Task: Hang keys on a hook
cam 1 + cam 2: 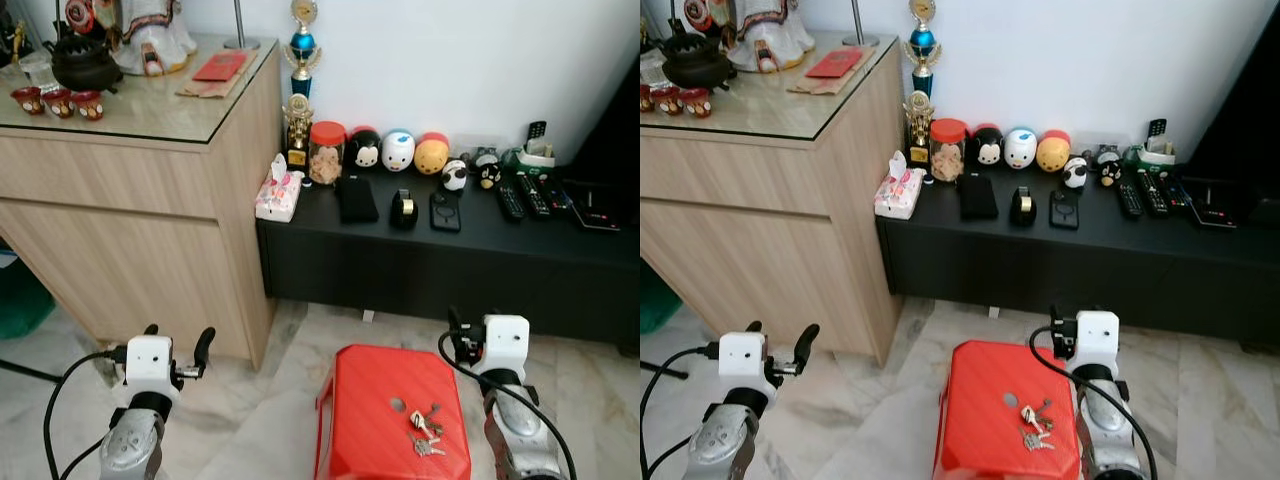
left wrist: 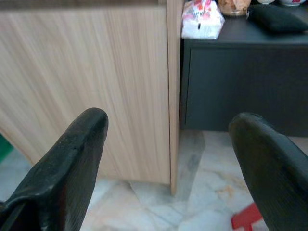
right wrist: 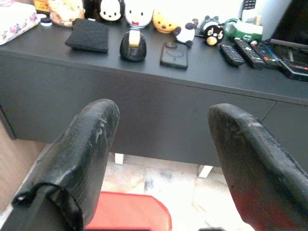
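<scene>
The keys [image 1: 425, 432] lay on the red stool [image 1: 375, 400]; the right gripper [image 3: 163, 159], spread wide, should probably descend squarely over them

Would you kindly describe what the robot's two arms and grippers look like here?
Both arms are silver metal with a white boxy wrist block and looping black cables. The left gripper and right gripper each have two long black fingers, rounded at the tips and slightly scuffed.
</scene>
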Robot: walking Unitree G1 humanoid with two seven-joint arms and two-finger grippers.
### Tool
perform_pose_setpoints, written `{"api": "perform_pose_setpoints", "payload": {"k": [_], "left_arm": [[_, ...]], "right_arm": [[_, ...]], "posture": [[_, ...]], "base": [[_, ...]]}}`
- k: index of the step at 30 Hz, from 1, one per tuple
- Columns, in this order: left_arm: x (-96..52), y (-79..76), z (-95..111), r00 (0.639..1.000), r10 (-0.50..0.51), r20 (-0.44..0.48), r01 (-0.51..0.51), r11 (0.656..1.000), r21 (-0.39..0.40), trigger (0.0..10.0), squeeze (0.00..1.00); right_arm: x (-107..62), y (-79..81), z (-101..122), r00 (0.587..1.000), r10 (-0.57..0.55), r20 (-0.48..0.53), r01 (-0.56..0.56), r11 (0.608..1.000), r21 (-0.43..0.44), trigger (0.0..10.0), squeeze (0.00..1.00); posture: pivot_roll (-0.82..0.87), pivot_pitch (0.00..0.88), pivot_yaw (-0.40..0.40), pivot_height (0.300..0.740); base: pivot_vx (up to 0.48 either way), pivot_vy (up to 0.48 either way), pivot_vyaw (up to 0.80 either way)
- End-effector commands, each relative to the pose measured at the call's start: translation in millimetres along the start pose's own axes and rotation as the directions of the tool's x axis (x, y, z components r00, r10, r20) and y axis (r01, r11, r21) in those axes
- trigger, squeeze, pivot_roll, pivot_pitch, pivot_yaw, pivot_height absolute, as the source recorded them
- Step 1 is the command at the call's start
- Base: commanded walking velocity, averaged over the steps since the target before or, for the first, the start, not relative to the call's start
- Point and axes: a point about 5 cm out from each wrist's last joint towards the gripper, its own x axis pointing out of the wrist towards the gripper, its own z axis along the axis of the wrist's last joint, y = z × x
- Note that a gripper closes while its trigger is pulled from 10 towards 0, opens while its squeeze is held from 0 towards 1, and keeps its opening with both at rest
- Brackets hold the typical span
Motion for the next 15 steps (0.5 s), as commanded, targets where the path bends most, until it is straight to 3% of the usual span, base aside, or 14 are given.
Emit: {"api": "perform_pose_setpoints", "payload": {"k": [1,4,9,15], "left_arm": [[-2.5,4.3,-8.1,0.999,0.025,-0.049,-0.027,0.999,-0.047,10.0,0.00],[-4.0,9.8,-16.8,0.994,0.046,-0.100,-0.055,0.995,-0.085,10.0,0.00],[-9.0,7.0,-32.0,0.984,0.026,-0.176,-0.041,0.996,-0.083,10.0,0.00],[-9.7,8.2,-37.3,0.978,0.045,-0.201,-0.070,0.991,-0.117,10.0,0.00]], "right_arm": [[1.0,2.3,-2.0,1.000,0.007,-0.021,-0.007,1.000,-0.007,10.0,0.00],[2.2,2.2,-0.7,1.000,-0.003,-0.017,0.002,1.000,-0.006,10.0,0.00],[3.1,2.8,-1.5,1.000,-0.007,-0.024,0.007,1.000,-0.005,10.0,0.00],[4.0,3.4,-1.4,1.000,-0.004,-0.029,0.004,1.000,0.001,10.0,0.00]], "posture": [[0.13,0.000,-0.044,0.636],[0.14,0.000,-0.042,0.627],[0.14,0.000,-0.039,0.627],[0.13,0.000,-0.037,0.627]], "base": [[0.000,0.000,0.00],[0.000,0.000,0.00],[0.000,0.000,0.00],[0.000,0.000,0.00]]}}
